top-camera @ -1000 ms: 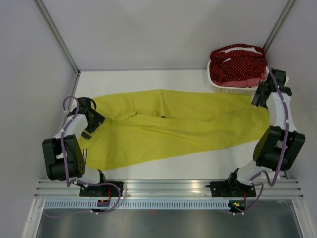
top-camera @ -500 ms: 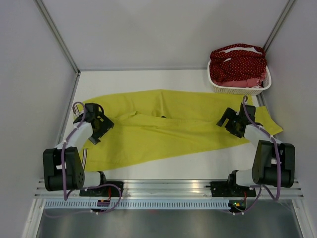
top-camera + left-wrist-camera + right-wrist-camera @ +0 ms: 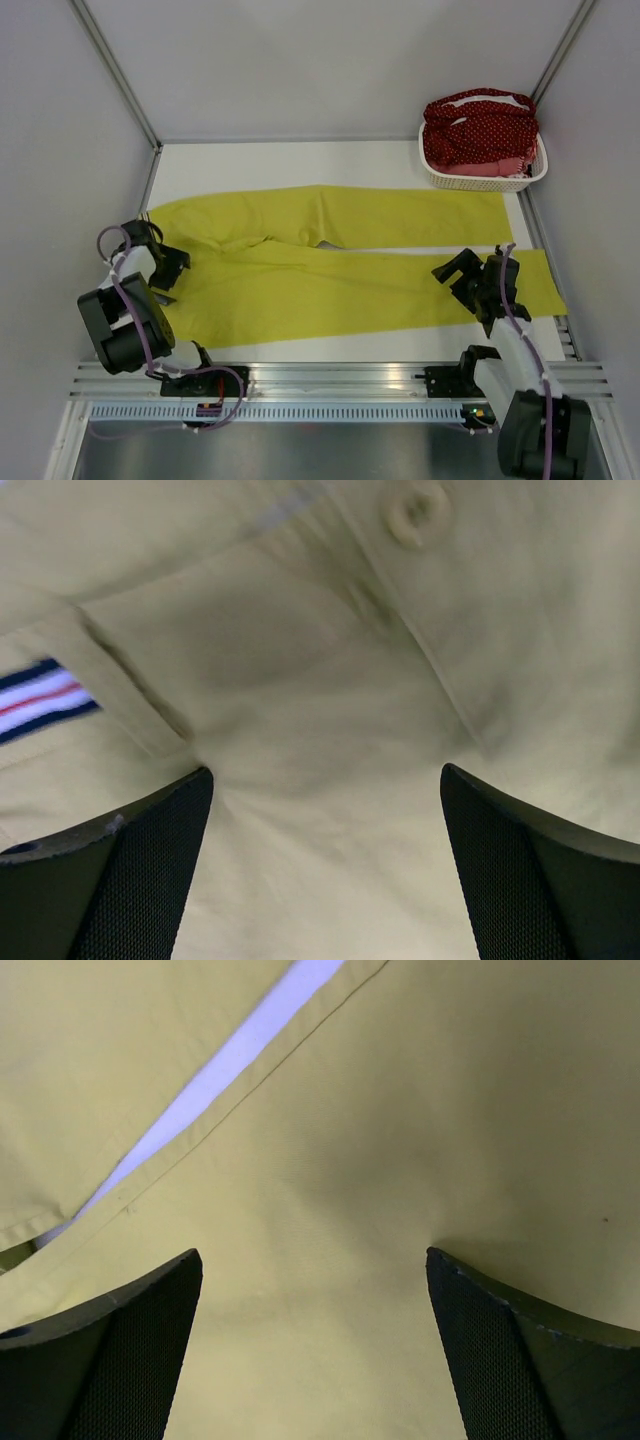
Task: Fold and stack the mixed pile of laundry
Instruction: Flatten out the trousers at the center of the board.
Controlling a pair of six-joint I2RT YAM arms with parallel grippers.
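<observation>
The yellow-green trousers [image 3: 340,275] lie spread flat across the table, waist at the left and both legs running right with a narrow gap between them. My left gripper [image 3: 168,264] is open over the waist; the left wrist view shows its jaws wide apart [image 3: 325,772] above the cloth, with a button [image 3: 418,510] and the striped band [image 3: 40,698] in sight. My right gripper [image 3: 456,277] is open over the near leg; the right wrist view [image 3: 312,1252] shows only flat yellow cloth between the jaws. The dark red white-dotted cloth [image 3: 478,128] fills the basket, over a pink piece [image 3: 492,168].
The white perforated basket [image 3: 483,182] stands at the far right corner, just beyond the far trouser leg. Grey walls close in the table on the left, back and right. The metal rail [image 3: 340,378] with the arm bases runs along the near edge.
The trousers now lie flatter and nearer, with the legs parted. My right gripper has moved toward the near edge over the near leg. My left gripper has moved left and nearer along the waist.
</observation>
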